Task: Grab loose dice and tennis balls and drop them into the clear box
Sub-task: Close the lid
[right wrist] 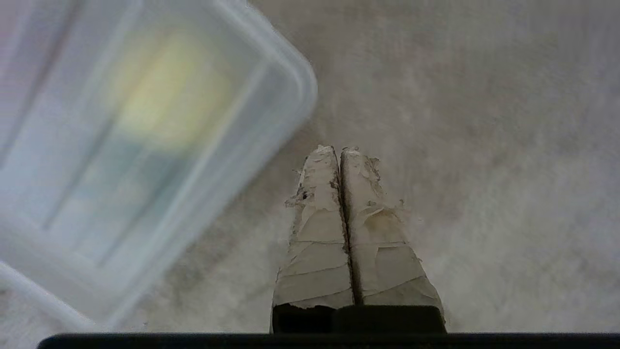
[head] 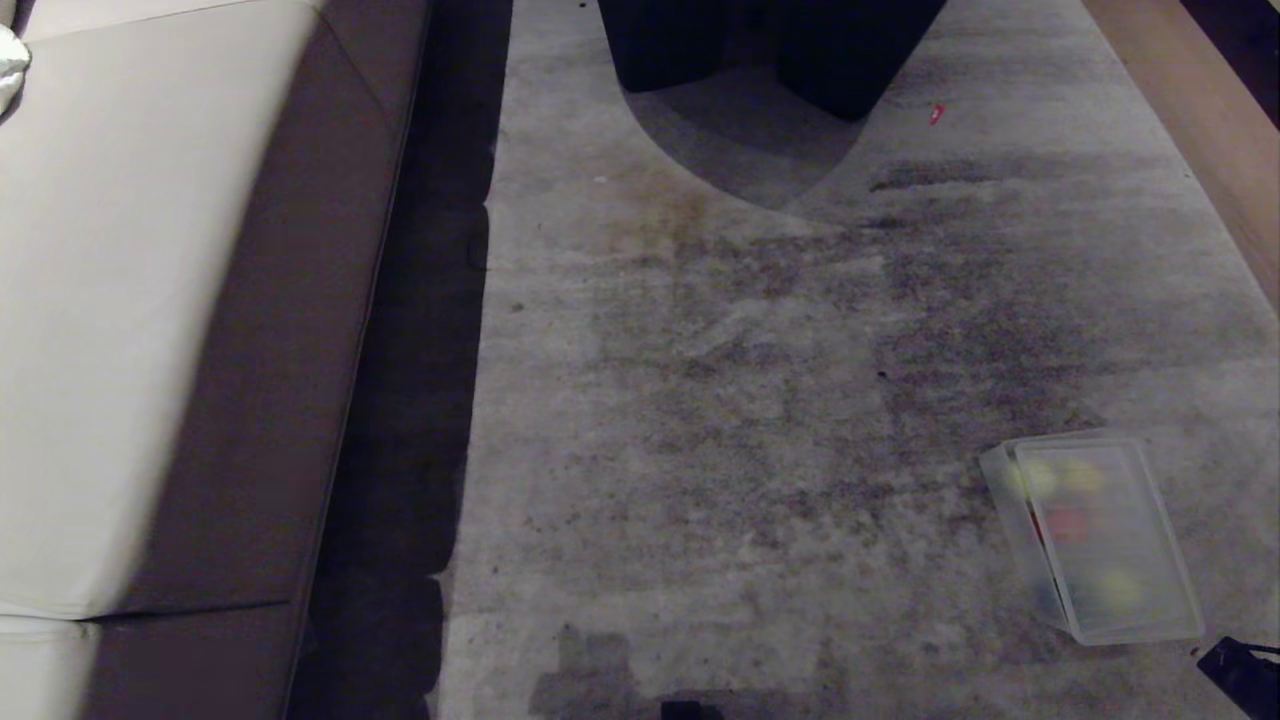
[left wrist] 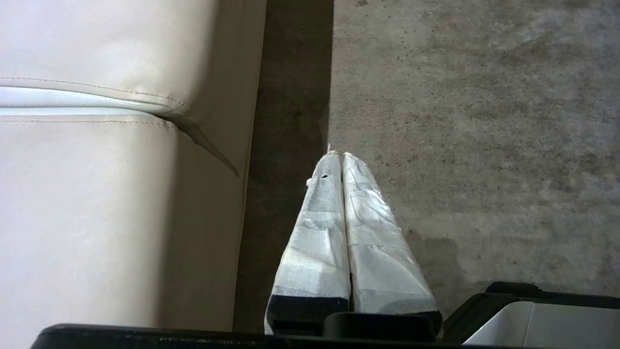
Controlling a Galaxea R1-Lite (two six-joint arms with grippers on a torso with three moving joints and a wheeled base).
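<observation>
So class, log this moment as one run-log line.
left tool: shut, parked by sofa | right tool: shut, empty, beside clear box | box: lid on, on carpet

Clear box (head: pixel 1150 620) on the carpet, lid on, blurred yellow-green, red and dark shapes inside

A: Box (right wrist: pixel 121 145) beside the right gripper (right wrist: pixel 341 150): blurred, cut off at the frame edge. Contents?

B: Yellow-green smear only; ball or die, cannot tell. Head view shows yellowish and red blobs through the box (head: pixel 1100 540), shapes unreadable.

A: Right arm?

B: Just a dark piece (head: pixel 1245 672) at the corner, cropped.
</observation>
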